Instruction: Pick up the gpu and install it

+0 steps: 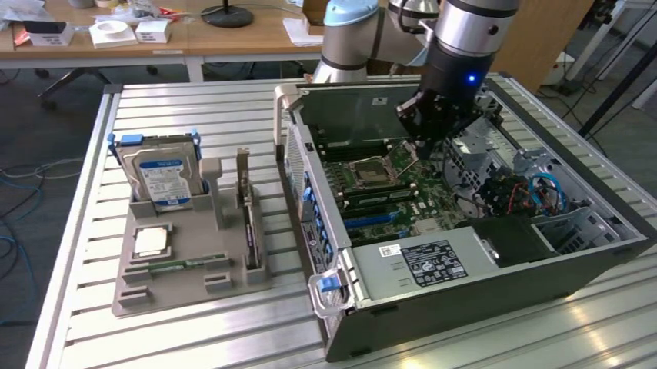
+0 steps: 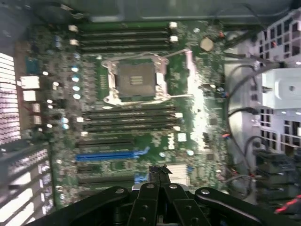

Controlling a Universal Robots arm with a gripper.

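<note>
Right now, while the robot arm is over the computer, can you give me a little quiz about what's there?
1. True or false: the gripper hangs over the open computer case.
2. On the motherboard, one long slot stands out. Its colour is: A red, B blue, C yellow.
3. Fill the gap: the grey holder with the hard drive sits on the exterior view's ____ of the case.

Key: 1 true; 2 B; 3 left.
</note>
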